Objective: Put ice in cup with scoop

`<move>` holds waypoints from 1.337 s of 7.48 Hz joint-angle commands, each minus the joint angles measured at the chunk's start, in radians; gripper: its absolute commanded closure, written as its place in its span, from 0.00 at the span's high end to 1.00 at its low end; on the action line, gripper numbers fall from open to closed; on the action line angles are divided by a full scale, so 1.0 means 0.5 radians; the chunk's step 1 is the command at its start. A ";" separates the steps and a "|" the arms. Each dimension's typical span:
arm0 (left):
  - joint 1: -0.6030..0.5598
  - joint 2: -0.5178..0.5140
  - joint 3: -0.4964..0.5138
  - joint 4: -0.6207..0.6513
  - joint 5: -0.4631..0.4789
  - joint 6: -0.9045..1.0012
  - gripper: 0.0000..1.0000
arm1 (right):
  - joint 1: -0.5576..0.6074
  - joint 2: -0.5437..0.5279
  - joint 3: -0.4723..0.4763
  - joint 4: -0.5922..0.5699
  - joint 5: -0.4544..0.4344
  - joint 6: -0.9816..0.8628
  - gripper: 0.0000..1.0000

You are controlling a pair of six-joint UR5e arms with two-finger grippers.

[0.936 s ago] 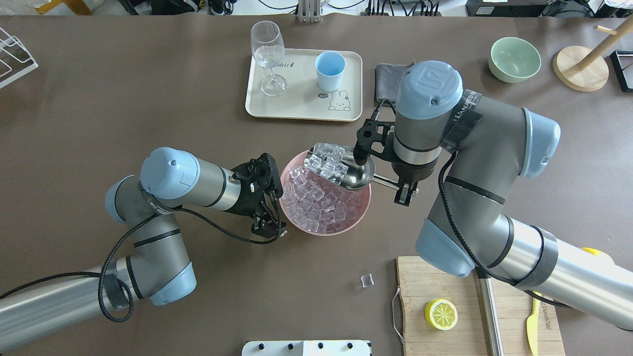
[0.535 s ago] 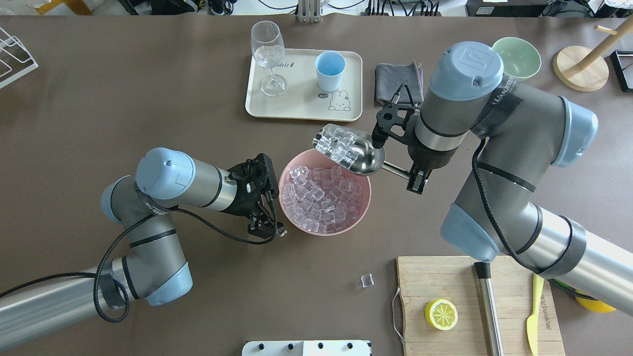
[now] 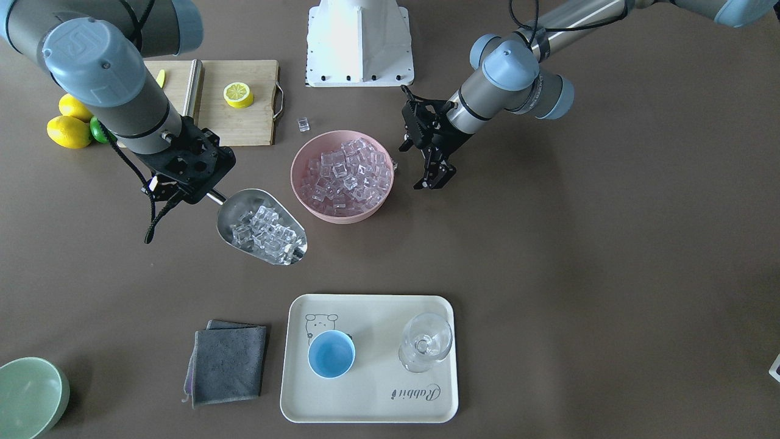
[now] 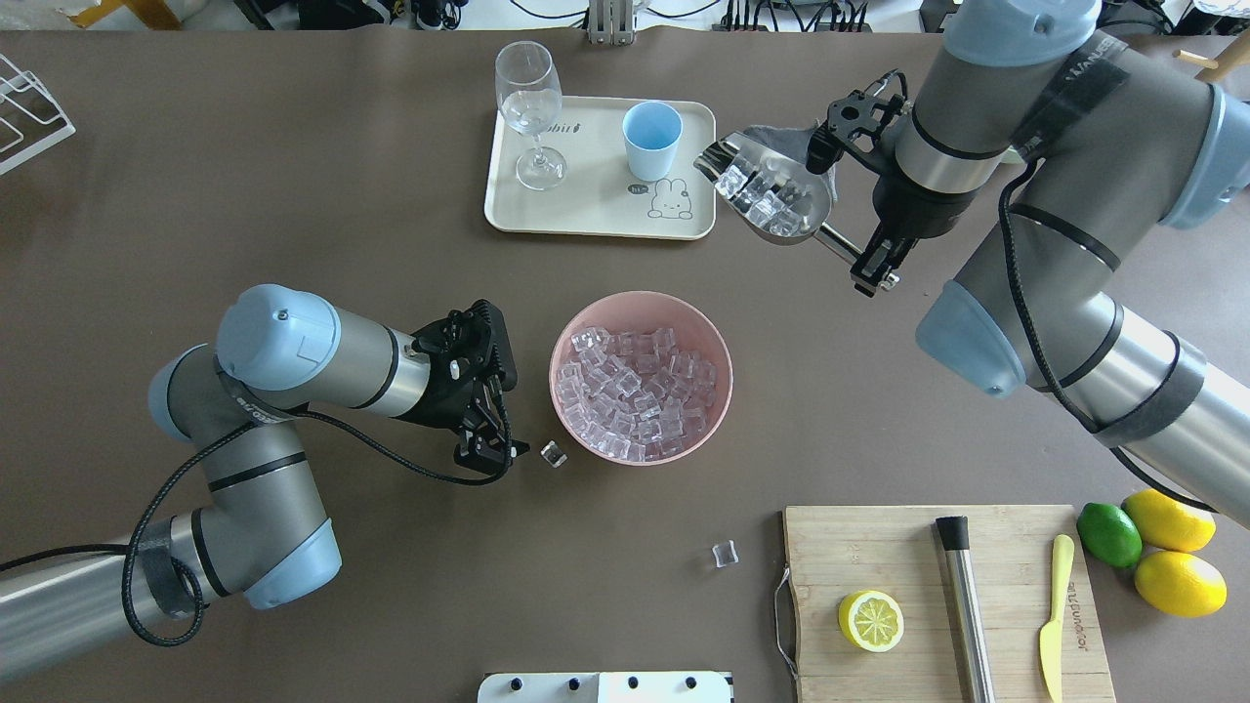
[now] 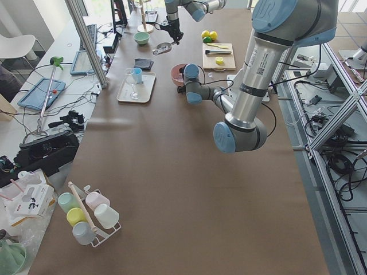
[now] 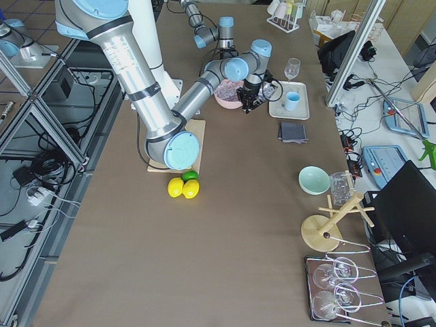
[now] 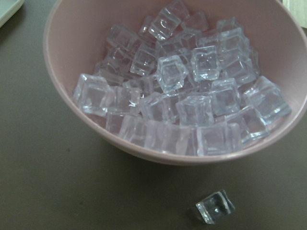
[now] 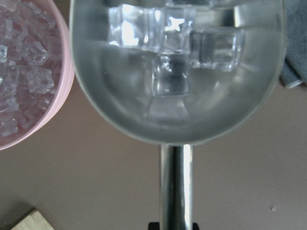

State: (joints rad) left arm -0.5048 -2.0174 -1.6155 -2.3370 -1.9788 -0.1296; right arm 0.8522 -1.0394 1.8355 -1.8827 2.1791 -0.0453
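Note:
My right gripper (image 4: 872, 264) is shut on the handle of the steel scoop (image 4: 771, 190). It holds the scoop in the air just right of the tray, between the pink bowl and the grey cloth. The trough holds several clear ice cubes (image 8: 168, 33) and its mouth points at the light-blue cup (image 4: 651, 137). The cup stands upright on the tray and looks empty (image 3: 331, 355). The rest of the ice (image 4: 635, 395) is heaped in the pink bowl (image 4: 563, 337) at mid-table. My left gripper (image 4: 503, 415) is open and empty, a little left of the bowl.
The cream tray (image 4: 586, 210) also carries a stemmed glass (image 4: 529, 107). Loose cubes lie left of the bowl (image 4: 554, 454) and near the cutting board (image 4: 724, 555). The board (image 4: 879, 547) holds a lemon half, a steel rod and a yellow knife. A green bowl (image 3: 24, 396) stands at a far corner.
My right arm has lifted the loaded scoop off the pink bowl and carried it far and right, beside the tray. My left gripper has drawn back left from the bowl's rim.

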 commanded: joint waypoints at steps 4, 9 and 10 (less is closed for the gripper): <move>-0.224 0.209 -0.382 0.599 -0.310 0.023 0.98 | 0.112 0.752 -0.902 -0.357 -0.304 -0.279 0.00; -0.420 0.234 -0.591 1.264 -0.047 -0.004 0.99 | 0.106 1.081 -1.307 -0.649 -0.446 -0.627 0.00; -0.551 0.234 -0.634 1.426 -0.058 -0.035 0.99 | 0.106 1.109 -1.363 -0.668 -0.453 -0.655 0.00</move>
State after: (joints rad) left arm -0.7007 -1.9036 -1.8979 -1.7518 -2.0299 -0.1268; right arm 0.9052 -0.5308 1.2188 -2.1862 1.9656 -0.3410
